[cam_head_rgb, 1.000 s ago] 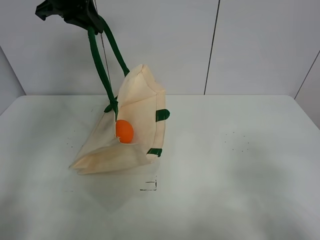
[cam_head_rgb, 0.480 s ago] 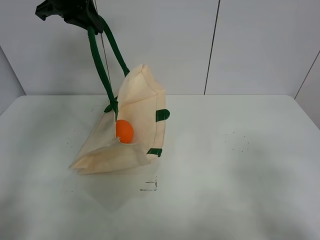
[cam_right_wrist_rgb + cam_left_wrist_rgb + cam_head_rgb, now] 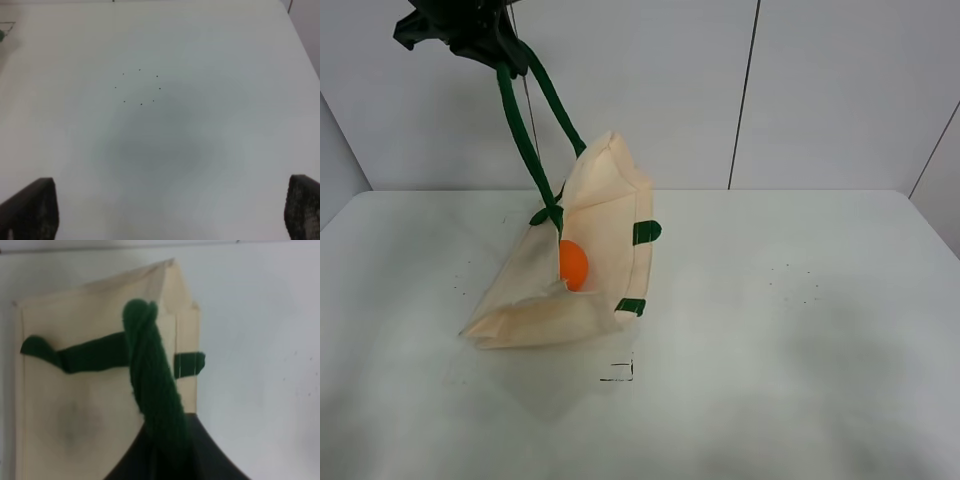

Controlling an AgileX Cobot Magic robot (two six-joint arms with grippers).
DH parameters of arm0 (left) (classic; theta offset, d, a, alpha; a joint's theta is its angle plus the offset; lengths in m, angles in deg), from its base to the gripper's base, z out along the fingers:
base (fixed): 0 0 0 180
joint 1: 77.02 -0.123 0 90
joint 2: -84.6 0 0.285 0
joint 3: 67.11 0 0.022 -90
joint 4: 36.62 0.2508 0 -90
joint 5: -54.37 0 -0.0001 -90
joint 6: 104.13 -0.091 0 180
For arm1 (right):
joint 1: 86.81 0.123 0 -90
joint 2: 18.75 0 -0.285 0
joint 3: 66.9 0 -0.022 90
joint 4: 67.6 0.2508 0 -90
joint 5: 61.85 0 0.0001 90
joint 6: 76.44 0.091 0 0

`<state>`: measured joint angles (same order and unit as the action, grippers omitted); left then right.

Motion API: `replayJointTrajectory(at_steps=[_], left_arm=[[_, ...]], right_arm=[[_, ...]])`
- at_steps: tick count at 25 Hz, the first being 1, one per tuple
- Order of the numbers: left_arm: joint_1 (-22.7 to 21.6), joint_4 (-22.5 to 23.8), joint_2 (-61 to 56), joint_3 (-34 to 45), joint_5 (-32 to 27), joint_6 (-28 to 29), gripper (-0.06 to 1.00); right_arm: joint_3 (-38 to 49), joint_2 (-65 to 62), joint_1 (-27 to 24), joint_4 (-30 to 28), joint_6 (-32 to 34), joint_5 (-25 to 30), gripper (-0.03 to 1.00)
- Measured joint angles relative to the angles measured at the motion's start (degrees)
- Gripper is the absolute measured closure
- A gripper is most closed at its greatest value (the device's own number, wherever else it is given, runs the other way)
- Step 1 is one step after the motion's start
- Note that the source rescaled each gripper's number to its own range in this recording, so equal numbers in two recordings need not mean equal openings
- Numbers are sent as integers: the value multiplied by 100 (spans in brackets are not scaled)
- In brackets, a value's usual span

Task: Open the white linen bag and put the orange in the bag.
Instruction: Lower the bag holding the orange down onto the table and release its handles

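The white linen bag (image 3: 595, 230) hangs by its two dark green strap handles (image 3: 525, 125), its lower edge resting on the white table (image 3: 770, 330). The orange (image 3: 573, 265) sits inside the bag's open mouth. My left gripper (image 3: 485, 35) is high at the upper left, shut on the green handles. In the left wrist view the twisted handles (image 3: 152, 385) run from the gripper down to the bag (image 3: 95, 405). My right gripper (image 3: 170, 210) is open over bare table, out of the exterior high view.
Small dark specks mark the table at the right (image 3: 790, 285) and show in the right wrist view (image 3: 140, 87). A small black corner mark (image 3: 620, 372) lies in front of the bag. A grey panelled wall (image 3: 750, 90) stands behind.
My left gripper has lowered the handles slightly. The bag's top and the orange have shifted a little to the right.
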<state>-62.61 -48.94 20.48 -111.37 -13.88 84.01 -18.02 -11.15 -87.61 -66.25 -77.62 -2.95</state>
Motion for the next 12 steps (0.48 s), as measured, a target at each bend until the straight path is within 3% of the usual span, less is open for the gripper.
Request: replayJointTrajectory(at_steps=[7, 12], left_arm=[[0, -324, 547, 323, 190, -6, 94], [156, -545, 1243, 360, 411, -378, 94]], right_arm=[[0, 0, 0, 0, 0, 0, -3], [0, 0, 0, 0, 0, 0, -3]])
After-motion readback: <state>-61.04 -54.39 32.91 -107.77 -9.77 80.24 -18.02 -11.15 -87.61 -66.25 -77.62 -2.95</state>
